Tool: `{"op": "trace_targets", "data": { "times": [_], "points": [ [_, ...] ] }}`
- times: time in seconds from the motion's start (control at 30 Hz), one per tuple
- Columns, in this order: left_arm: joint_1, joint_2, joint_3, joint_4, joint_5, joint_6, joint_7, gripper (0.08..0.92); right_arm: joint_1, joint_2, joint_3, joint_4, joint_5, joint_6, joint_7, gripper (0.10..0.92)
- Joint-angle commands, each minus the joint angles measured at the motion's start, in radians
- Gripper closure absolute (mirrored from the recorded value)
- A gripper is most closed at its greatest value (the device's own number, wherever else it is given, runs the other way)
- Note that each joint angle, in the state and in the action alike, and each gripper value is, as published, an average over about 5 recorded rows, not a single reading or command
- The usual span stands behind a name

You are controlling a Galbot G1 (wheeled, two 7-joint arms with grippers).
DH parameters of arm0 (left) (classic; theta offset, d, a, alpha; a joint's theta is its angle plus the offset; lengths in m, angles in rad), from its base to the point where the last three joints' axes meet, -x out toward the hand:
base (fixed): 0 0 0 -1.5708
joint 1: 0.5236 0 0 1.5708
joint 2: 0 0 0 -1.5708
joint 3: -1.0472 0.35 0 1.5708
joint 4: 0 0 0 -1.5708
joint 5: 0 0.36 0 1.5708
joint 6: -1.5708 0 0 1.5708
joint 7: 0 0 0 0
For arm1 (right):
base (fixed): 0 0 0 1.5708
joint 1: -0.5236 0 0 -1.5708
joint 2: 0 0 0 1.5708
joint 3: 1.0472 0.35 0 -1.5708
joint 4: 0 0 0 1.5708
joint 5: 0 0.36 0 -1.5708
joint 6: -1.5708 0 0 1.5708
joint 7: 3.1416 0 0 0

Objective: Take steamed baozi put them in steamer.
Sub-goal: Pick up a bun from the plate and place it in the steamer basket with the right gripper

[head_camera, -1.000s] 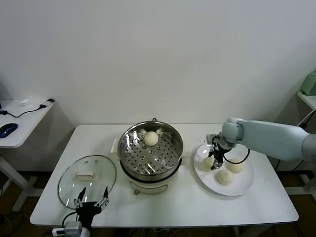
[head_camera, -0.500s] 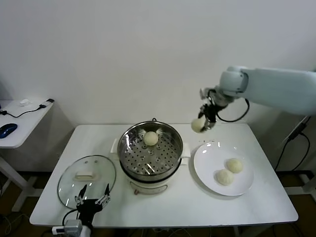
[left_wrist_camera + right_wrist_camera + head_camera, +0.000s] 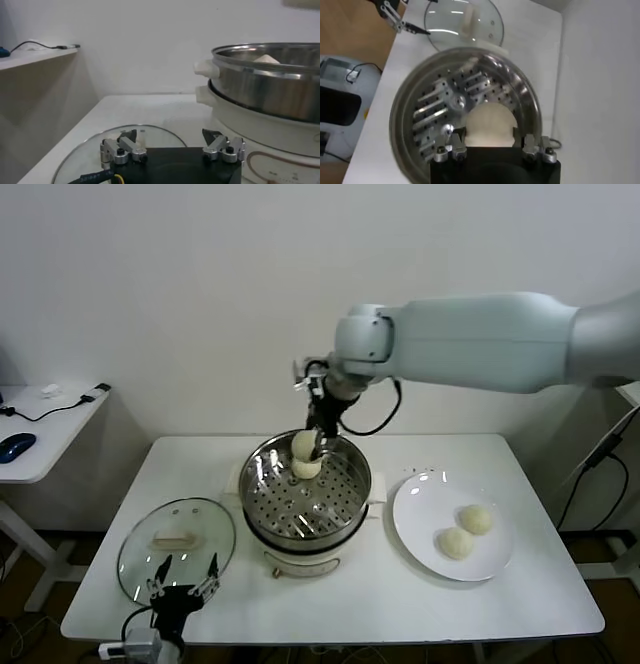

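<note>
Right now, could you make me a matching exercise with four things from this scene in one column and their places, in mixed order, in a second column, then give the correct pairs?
Things:
1. Round shiny stainless-steel steamer
2. Round glass lid with white handle
3. Flat white plate
4. Pale cream baozi held by the right gripper

Places:
A. Lying flat on the table, toward the robot's left
B. Just above the perforated tray
C. On the table toward the robot's right, holding two buns
D. In the middle of the table, one bun already inside

Pairs: 1-D, 2-A, 3-C, 4-B
</note>
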Motion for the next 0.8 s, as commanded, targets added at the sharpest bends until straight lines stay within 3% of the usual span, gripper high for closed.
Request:
{"op": "trace_targets", "data": {
  "times": [0.03, 0.63, 0.8],
  "points": [
    [-0.001, 0.0, 0.0, 0.005, -0.001, -0.001, 0.0, 0.177, -0.152, 0.128, 0.025, -0.08, 0.008, -0.045, 0.064, 0.389],
    [-0.004, 0.005, 0.0, 0.023, 0.001, -0.005, -0.002, 0.177, -0.311, 0.175, 0.06, -0.252, -0.103, -0.035, 0.067, 0.385],
    [-0.001, 0.004, 0.001, 0.019, 0.004, -0.004, -0.002, 0.177, -0.298, 0.163, 0.062, -0.24, -0.107, -0.018, 0.054, 0.31]
  ]
}}
